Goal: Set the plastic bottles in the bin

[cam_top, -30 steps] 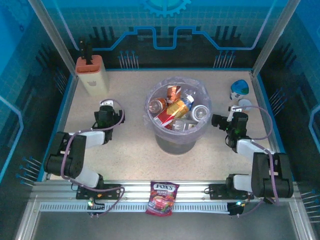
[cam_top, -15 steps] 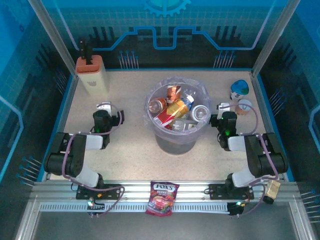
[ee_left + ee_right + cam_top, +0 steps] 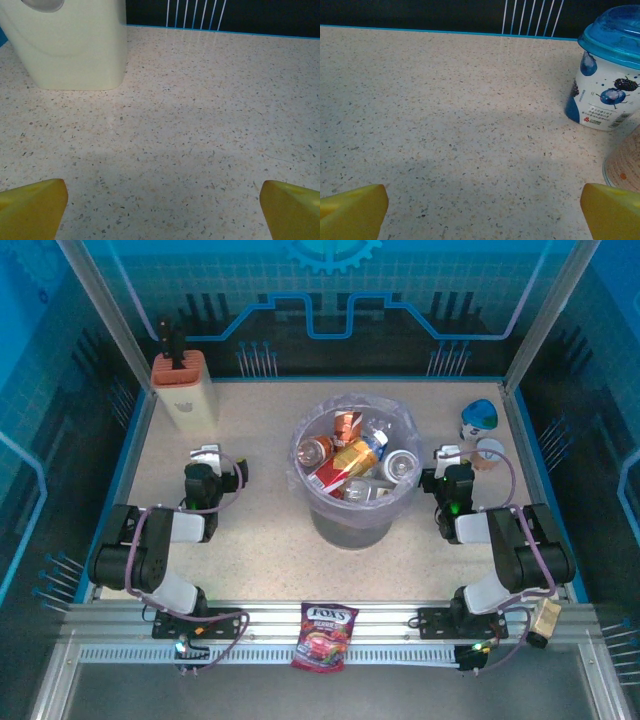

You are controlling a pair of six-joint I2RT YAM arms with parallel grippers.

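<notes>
Centre of speckled beige table [image 3: 250, 530]: large round grey bin [image 3: 350, 525] lined with translucent purplish bag. Holds drink cans and plastic bottles [image 3: 350, 458] - clear, brown, red, orange - piled together inside the rim.

At 9 o'clock of bin, well apart: left gripper [image 3: 205, 455], pointing toward 12. Jaws spread wide in left wrist view, yellow fingertips [image 3: 32, 207] at the frame's bottom corners, bare tabletop between, gripping nothing. Ahead at 11 o'clock: beige block with orange top [image 3: 185, 390].

At 3 o'clock of bin, near its wall: right gripper [image 3: 447, 455], also pointing toward 12, jaws wide apart and clamped on nothing. Ahead at 1 o'clock: white cup with blue lid [image 3: 479, 418] - upright. Just beside gripper at 3 o'clock: pale-topped round cup [image 3: 489, 452].

At 6 o'clock of bin, on the near rail: red candy bag [image 3: 325, 635].
</notes>
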